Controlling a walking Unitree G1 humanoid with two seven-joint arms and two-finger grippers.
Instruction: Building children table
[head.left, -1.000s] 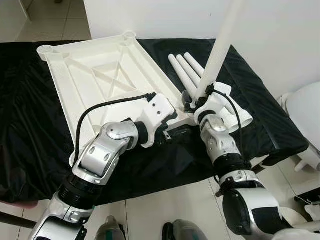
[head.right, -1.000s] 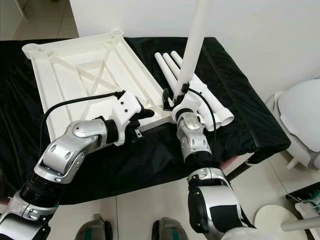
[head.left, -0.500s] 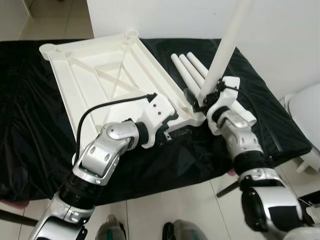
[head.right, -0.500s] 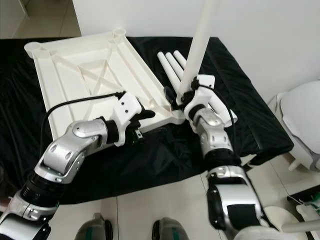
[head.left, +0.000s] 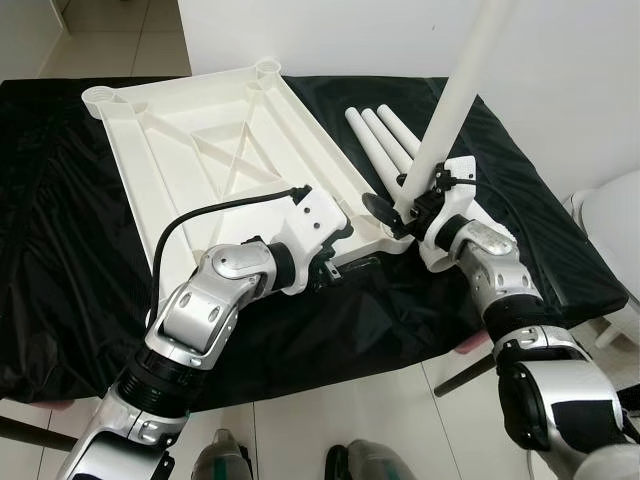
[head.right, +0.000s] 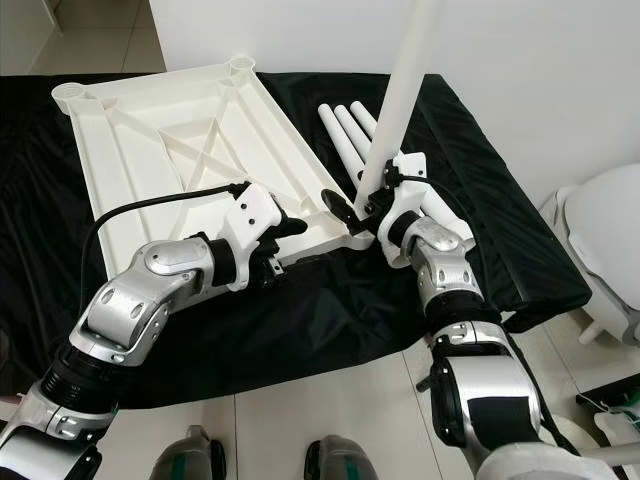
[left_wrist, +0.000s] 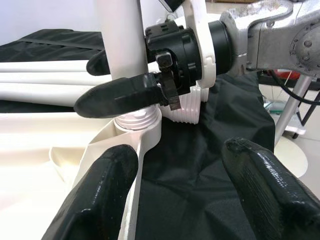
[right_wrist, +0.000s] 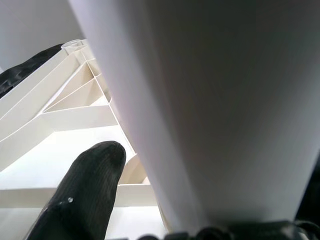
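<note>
White leg clamped by right gripper — wrist swung rightward, left gripper open.

1. We see a black cloth draped over the work surface, creased and glossy, its front edge hanging down toward the floor.
2. Behind the cloth we see a plain white wall running along the far and right side.
3. Under the hanging edge we see a floor of pale tiles with thin dark joints; more tiles show at the far left corner.
4. At the right edge we see a rounded white object standing on the floor, just beside the cloth's right end; we cannot tell what it is.
5. A thin metal leg slants down below the cloth's right front corner.
</note>
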